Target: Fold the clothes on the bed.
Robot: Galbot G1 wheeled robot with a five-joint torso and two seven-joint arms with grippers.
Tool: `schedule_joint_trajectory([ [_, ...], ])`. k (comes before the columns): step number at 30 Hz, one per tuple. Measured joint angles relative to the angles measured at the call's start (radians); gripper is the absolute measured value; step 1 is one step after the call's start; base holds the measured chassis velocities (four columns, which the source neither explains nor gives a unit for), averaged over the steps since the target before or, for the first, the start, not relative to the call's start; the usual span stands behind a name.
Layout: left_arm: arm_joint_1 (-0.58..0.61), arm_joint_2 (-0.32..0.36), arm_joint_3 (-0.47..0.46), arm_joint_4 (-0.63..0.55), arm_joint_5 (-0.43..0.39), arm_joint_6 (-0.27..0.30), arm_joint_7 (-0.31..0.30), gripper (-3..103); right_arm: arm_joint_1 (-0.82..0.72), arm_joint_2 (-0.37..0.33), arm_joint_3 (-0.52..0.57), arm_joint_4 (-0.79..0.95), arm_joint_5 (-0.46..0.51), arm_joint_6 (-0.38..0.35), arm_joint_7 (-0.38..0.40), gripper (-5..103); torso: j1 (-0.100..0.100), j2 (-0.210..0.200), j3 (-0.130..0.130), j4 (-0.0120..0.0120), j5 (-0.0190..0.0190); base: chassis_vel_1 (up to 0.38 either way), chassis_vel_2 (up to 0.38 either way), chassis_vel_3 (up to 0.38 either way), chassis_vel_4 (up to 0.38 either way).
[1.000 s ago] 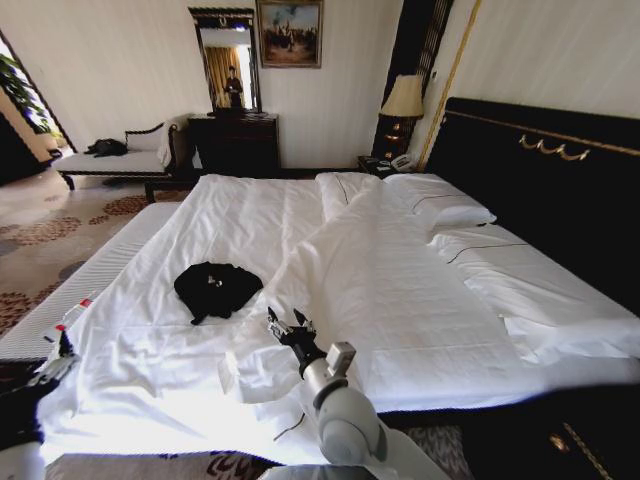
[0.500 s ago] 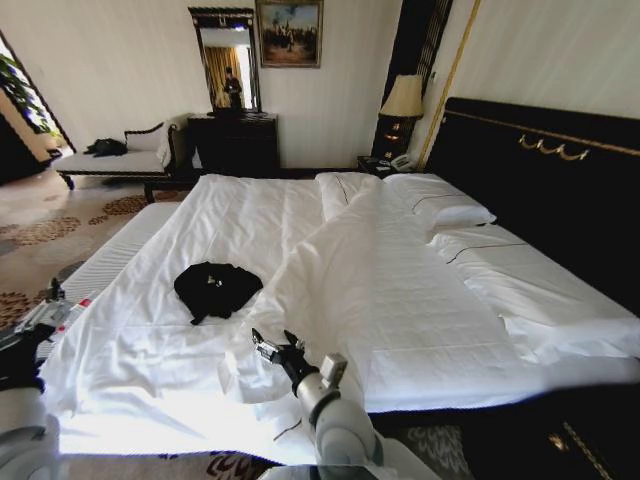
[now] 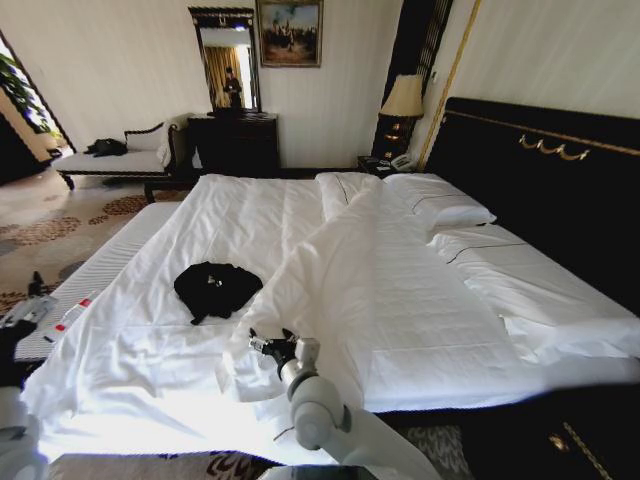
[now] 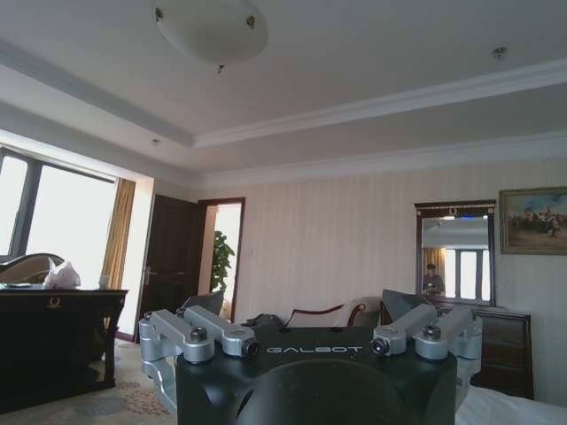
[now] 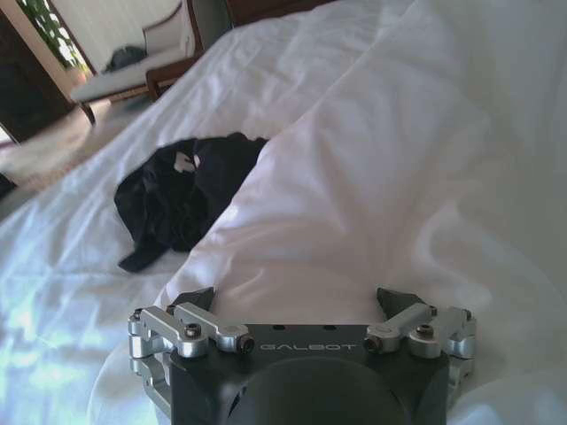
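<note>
Black short-sleeved cotton T-shirt (image 3: 216, 289) lies crumpled in a heap on the white sheet, on the left half of the large white-sheeted bed with dark wooden frame (image 3: 150, 340), just beside the turned-back edge of the white duvet (image 3: 390, 290). Small white marks show on the dark cloth; lettering not readable. In the right wrist view the same shirt (image 5: 182, 195) sits partly behind a fold of duvet.

Right gripper (image 3: 268, 345) low over the duvet's near corner, near the shirt but apart from it, pointing leftward. Jaws released, spread wide, nothing between them (image 5: 299, 301).

Left gripper (image 3: 28, 298) off the bed's left edge, raised, its camera facing across the room. Jaws released, spread apart, holding nothing (image 4: 314, 328).

Pillows (image 3: 440, 205) against the tall dark headboard (image 3: 560, 170).
</note>
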Motion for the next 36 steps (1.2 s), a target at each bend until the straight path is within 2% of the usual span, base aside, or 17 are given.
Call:
schedule_joint_trajectory([
  [2, 0.0, -0.001, 0.0, 0.0, 0.0, -0.001, 0.0, 100, 0.006, 0.002, -0.004, -0.004, 0.007, -0.014, 0.014, 100, 0.0, 0.0, 0.0, 0.0, 0.0, 0.0, 0.0, 0.0, 0.0],
  [6, -0.002, -0.008, 0.009, 0.0, 0.001, -0.002, 0.0, 100, 0.064, 0.008, -0.033, -0.049, 0.052, -0.092, 0.104, 100, 0.0, 0.0, 0.0, -0.0001, 0.0002, 0.0, 0.0, 0.0, 0.0],
  [10, -0.003, -0.012, 0.014, 0.0, 0.001, -0.004, 0.0, 100, 0.125, -0.017, -0.054, -0.065, 0.087, -0.126, 0.144, 101, 0.0, 0.0, 0.0, -0.0001, 0.0001, 0.0, 0.0, 0.0, 0.0],
  [11, -0.002, -0.013, 0.014, 0.001, 0.002, -0.004, 0.0, 100, 0.144, -0.027, -0.061, -0.065, 0.102, -0.128, 0.152, 97, 0.0, 0.0, 0.0, -0.0001, 0.0001, 0.0, 0.0, 0.0, 0.0],
  [13, -0.002, -0.014, 0.015, 0.001, 0.002, -0.005, 0.0, 100, 0.155, -0.032, -0.065, -0.066, 0.111, -0.129, 0.156, 97, 0.0, 0.0, 0.0, -0.0001, 0.0001, 0.0, 0.0, 0.0, 0.0],
  [14, -0.001, -0.016, 0.016, 0.001, 0.002, -0.005, 0.0, 100, 0.182, -0.042, -0.075, -0.068, 0.131, -0.13, 0.167, 87, 0.0, 0.0, 0.0, -0.0001, 0.0002, 0.0, 0.0, 0.0, 0.0],
  [17, 0.0, -0.017, 0.017, 0.001, 0.002, -0.006, 0.0, 100, 0.207, -0.049, -0.083, -0.074, 0.142, -0.13, 0.171, 82, 0.0, 0.0, 0.0, -0.0001, 0.0002, 0.0, 0.0, 0.0, 0.0],
  [21, -0.001, -0.015, 0.017, 0.001, 0.002, -0.006, -0.001, 100, 0.228, -0.048, -0.084, -0.074, 0.159, -0.126, 0.175, 60, 0.0, 0.0, 0.0, -0.0001, 0.0002, 0.0, 0.0, 0.0, 0.0],
  [24, -0.001, -0.015, 0.017, 0.001, 0.002, -0.006, -0.001, 100, 0.229, -0.047, -0.083, -0.069, 0.163, -0.124, 0.176, 60, 0.0, 0.0, 0.0, -0.0001, 0.0002, 0.0, 0.0, 0.0, 0.0],
  [25, -0.001, -0.014, 0.017, 0.002, 0.002, -0.006, -0.001, 100, 0.229, -0.047, -0.082, -0.06, 0.166, -0.118, 0.175, 49, 0.0, 0.0, 0.0, -0.0001, 0.0002, 0.0, 0.0, 0.0, 0.0],
  [26, -0.001, -0.013, 0.017, 0.002, 0.002, -0.006, -0.001, 100, 0.228, -0.047, -0.08, -0.057, 0.167, -0.115, 0.175, 44, 0.0, 0.0, 0.0, -0.0001, 0.0002, 0.0, 0.0, 0.0, 0.0],
  [28, -0.001, -0.012, 0.017, 0.003, 0.002, -0.006, -0.002, 100, 0.226, -0.046, -0.077, -0.053, 0.168, -0.111, 0.173, 44, 0.0, 0.0, 0.0, -0.0001, 0.0002, 0.0, 0.0, 0.0, 0.0],
  [32, -0.001, -0.008, 0.016, 0.006, 0.002, -0.006, -0.002, 100, 0.222, -0.046, -0.071, -0.045, 0.164, -0.087, 0.149, 21, 0.0, 0.0, 0.0, -0.0001, 0.0002, 0.0, 0.0, 0.0, 0.0],
  [34, -0.001, -0.008, 0.016, 0.006, 0.002, -0.006, -0.002, 100, 0.221, -0.047, -0.07, -0.043, 0.161, -0.082, 0.144, 21, 0.0, 0.0, 0.0, -0.0001, 0.0001, 0.0, 0.0, 0.0, 0.0],
  [36, -0.001, -0.007, 0.015, 0.007, 0.003, -0.006, -0.003, 100, 0.216, -0.048, -0.066, -0.038, 0.154, -0.067, 0.128, 11, 0.0, 0.0, 0.0, -0.0002, 0.0002, 0.0, 0.0, 0.0, 0.0],
])
